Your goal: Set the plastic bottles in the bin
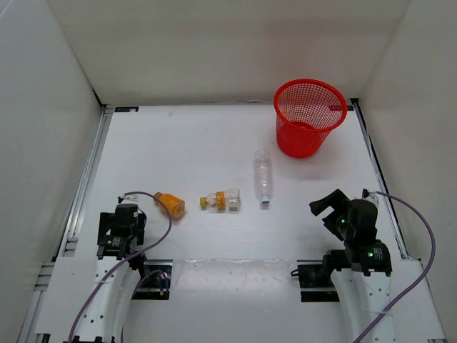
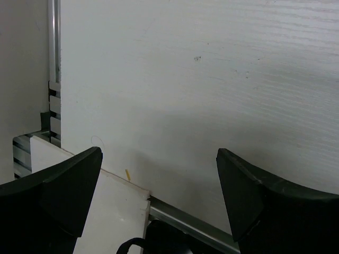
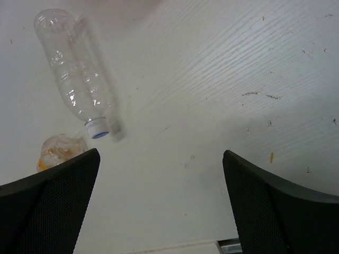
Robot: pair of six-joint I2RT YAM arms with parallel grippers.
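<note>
Three bottles lie on the white table. The orange stubby bottle [image 1: 171, 204] is at the left, the yellow-capped bottle [image 1: 221, 201] in the middle, the slim clear bottle with blue cap [image 1: 263, 178] to its right. The red mesh bin [image 1: 309, 116] stands upright at the back right. My left gripper [image 1: 123, 227] is open and empty, near the table's front left, just left of the orange bottle. My right gripper [image 1: 330, 209] is open and empty at the front right. The right wrist view shows the slim bottle [image 3: 78, 74] and part of the yellow-capped bottle [image 3: 59, 150] ahead to the left.
White walls enclose the table on three sides. Metal rails run along the left edge [image 2: 53, 79] and the right edge [image 1: 382, 179]. A white plate [image 1: 235, 270] covers the front edge between the arm bases. Purple cables loop by both arms.
</note>
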